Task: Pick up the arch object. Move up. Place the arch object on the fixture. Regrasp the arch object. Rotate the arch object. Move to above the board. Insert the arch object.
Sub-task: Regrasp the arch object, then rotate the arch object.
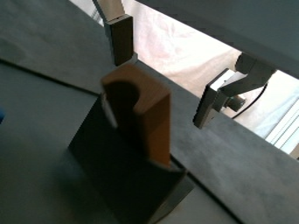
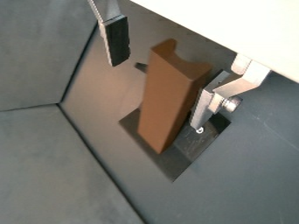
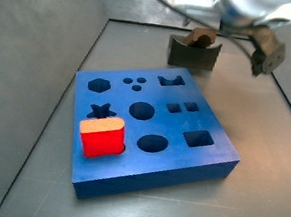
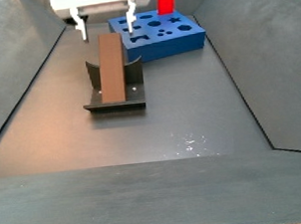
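Note:
The arch object (image 4: pixel 111 68), a long brown bar with a curved notch at its end, rests on the dark fixture (image 4: pixel 116 99) and leans up from it. It also shows in both wrist views (image 1: pixel 140 109) (image 2: pixel 170 96) and in a side view (image 3: pixel 198 37). My gripper (image 4: pixel 103 28) is open just above the bar's upper end, with one finger on each side and a gap to the wood. It shows in both wrist views (image 1: pixel 166 74) (image 2: pixel 162 74). It holds nothing. The blue board (image 3: pixel 152 132) lies apart from the fixture (image 3: pixel 192 54).
A red cube with an orange top (image 3: pixel 100 137) stands on the board near one corner and shows at the far end in a side view (image 4: pixel 166 2). Sloped grey walls (image 4: pixel 31 85) enclose the floor on both sides of the fixture (image 1: pixel 117 175).

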